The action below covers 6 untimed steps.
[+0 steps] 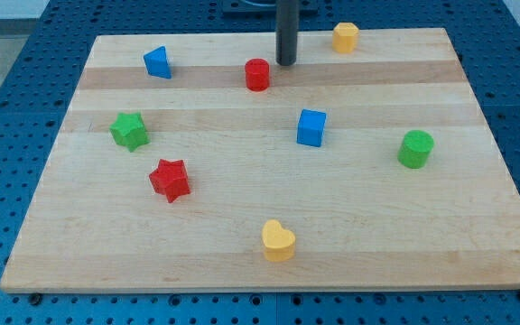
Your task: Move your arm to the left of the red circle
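The red circle [257,74] is a small red cylinder standing near the view's top, just left of centre on the wooden board [242,253]. My tip [285,63] is the lower end of the dark rod that comes down from the view's top. It rests on the board just to the right of the red circle and slightly above it in the view, with a small gap between them.
A blue triangular block [157,62] lies at the top left and a yellow hexagon [345,37] at the top right. A green star [129,131], red star [170,180], blue cube [311,127], green cylinder [415,149] and yellow heart [278,241] lie lower down.
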Available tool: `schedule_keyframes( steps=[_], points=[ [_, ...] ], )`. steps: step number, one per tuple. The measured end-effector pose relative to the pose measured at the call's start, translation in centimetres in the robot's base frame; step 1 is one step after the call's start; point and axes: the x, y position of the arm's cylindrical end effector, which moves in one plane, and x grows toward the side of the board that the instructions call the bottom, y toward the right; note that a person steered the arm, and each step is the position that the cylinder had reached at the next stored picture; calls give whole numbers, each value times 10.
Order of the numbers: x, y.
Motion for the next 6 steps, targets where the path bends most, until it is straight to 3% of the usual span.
schedule_keyframes(
  steps=[2,3,4,6],
  points=[
    [-18,-93],
    [0,-97],
    [61,-110],
    [51,-109]
  ],
)
